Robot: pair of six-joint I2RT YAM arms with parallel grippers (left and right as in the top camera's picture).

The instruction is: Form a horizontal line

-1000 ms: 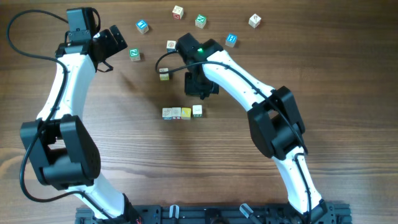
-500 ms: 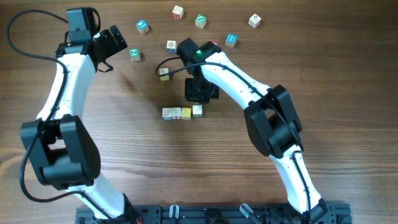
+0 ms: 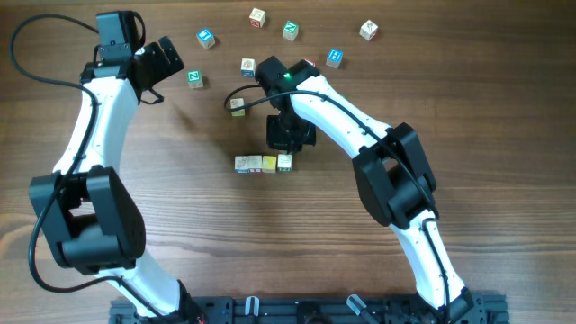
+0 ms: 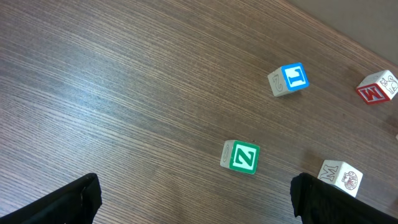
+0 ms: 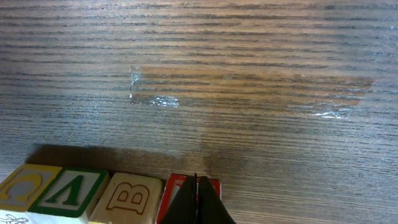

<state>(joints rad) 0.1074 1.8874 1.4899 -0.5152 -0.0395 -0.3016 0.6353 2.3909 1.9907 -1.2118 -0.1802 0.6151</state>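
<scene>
The horizontal line [image 3: 263, 163] is a short row of small alphabet cubes at the table's middle, touching edge to edge. In the right wrist view the row [image 5: 127, 196] shows a yellow-edged cube, a green V, a cream B and a red-edged cube [image 5: 214, 185]. My right gripper [image 5: 196, 200] is shut, and its joined tips lie over the red-edged cube at the row's right end. In the overhead view it [image 3: 290, 137] hangs just behind that end. My left gripper [image 3: 160, 65] is open and empty at the far left, above bare wood [image 4: 199, 205].
Loose cubes lie scattered at the back: blue [image 3: 206, 38], green [image 3: 195, 79], green [image 3: 291, 31], blue [image 3: 335, 58], cream [image 3: 368, 31], and a yellow one [image 3: 238, 106] by the right arm's cable. The left wrist view shows a green Z cube [image 4: 241, 157] and a blue cube [image 4: 291, 79].
My right gripper has moved toward the front, down onto the row's right end. The rightmost cube has shifted slightly into line. The left arm has not moved.
</scene>
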